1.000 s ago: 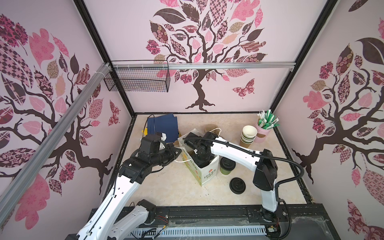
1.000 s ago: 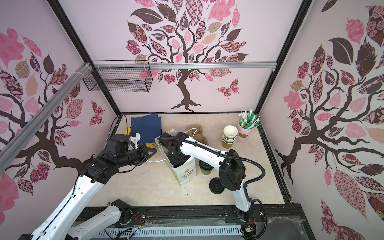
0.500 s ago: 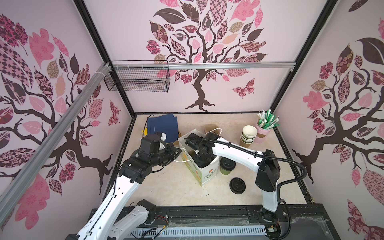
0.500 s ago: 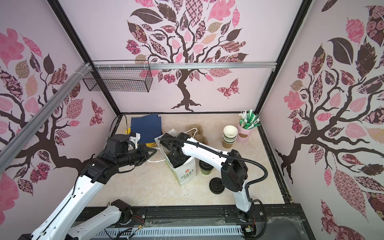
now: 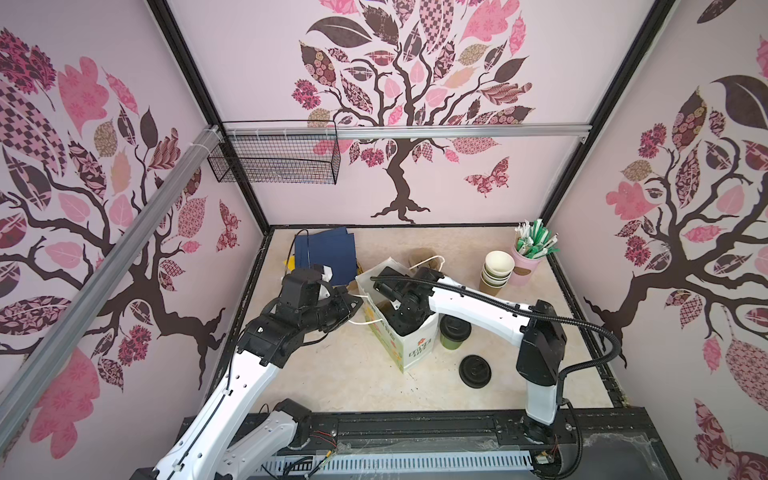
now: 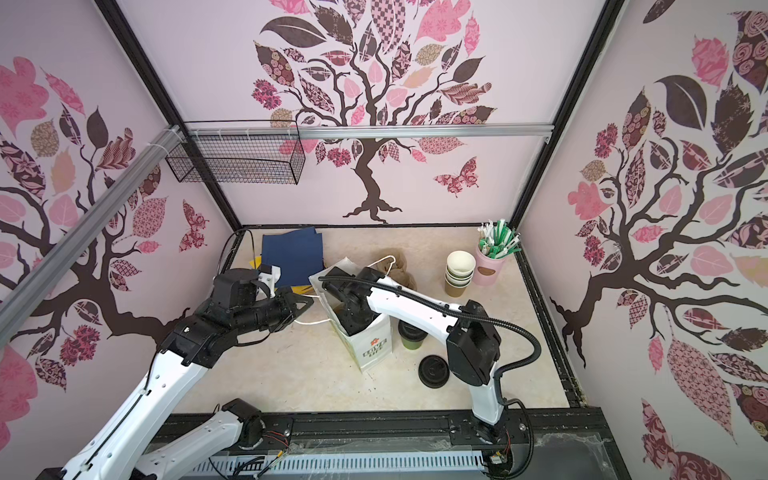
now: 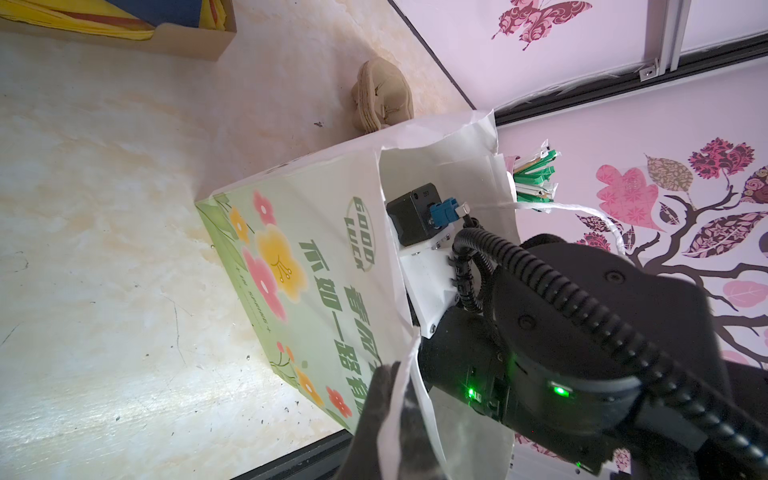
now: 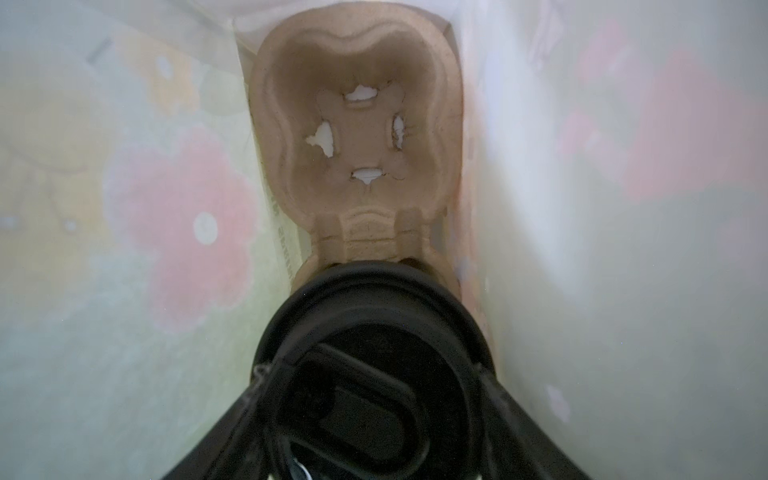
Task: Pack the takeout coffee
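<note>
The flowered white paper bag (image 5: 415, 353) (image 6: 374, 345) (image 7: 291, 249) stands upright mid-table. My left gripper (image 5: 353, 301) (image 6: 309, 303) (image 7: 401, 370) is shut on the bag's white handle and holds the mouth wide. My right gripper (image 8: 372, 395) reaches down inside the bag, its wrist (image 5: 405, 307) filling the opening. It is closed on one takeout coffee cup, of which only the black lid (image 8: 370, 365) shows. Below it lies a brown pulp carrier (image 8: 357, 137) with a free socket. A second takeout coffee cup (image 5: 455, 332) (image 6: 411, 334) stands just right of the bag.
A loose black lid (image 5: 475, 371) lies in front of the second cup. Nested lidless cups (image 5: 494, 272) and a pink holder of wrapped sticks (image 5: 530, 257) stand at the back right. Blue sheets (image 5: 326, 253) and spare carriers (image 5: 422, 257) lie behind the bag.
</note>
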`<state>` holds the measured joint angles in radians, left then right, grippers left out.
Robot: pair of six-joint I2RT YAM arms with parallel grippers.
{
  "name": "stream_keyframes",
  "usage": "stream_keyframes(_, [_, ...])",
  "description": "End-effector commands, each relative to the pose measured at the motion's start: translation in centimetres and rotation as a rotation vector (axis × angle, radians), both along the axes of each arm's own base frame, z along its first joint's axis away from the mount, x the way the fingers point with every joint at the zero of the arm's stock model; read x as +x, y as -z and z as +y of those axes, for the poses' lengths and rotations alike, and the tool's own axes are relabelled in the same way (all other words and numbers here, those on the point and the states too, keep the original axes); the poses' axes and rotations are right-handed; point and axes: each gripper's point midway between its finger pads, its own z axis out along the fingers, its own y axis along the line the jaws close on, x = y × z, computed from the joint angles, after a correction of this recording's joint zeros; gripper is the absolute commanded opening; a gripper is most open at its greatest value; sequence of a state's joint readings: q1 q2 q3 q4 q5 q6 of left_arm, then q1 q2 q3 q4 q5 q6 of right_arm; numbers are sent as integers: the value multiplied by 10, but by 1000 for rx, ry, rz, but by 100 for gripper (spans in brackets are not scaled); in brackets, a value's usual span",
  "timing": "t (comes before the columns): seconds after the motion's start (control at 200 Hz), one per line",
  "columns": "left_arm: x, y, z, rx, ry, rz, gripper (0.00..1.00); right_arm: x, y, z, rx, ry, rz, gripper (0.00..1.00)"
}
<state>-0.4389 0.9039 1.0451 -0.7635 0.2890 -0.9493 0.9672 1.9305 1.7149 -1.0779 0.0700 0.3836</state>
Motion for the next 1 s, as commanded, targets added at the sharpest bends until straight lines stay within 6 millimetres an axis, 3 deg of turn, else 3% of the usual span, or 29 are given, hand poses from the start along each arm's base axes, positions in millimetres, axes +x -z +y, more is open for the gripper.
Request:
stream_keyframes(0.0, [3,8,2,15,-12,7,0,-45,54,-50,-270,-14,241,53])
stream_keyframes(0.26, [3,9,2,16,-9,9,0,-52,44,-57,-293,-22,249,53])
stream_keyframes(0.73, [3,8,2,14,-12,6,0,-58,51,-63,-344,-29,262,54])
stream_keyframes(0.86, [4,8,2,15,-10,6,0,-49,31,-48,-274,-20,218,62])
stream_keyframes(0.995, [3,10,2,15,-10,9,0,-34,-12,-30,-171,-5,129,72])
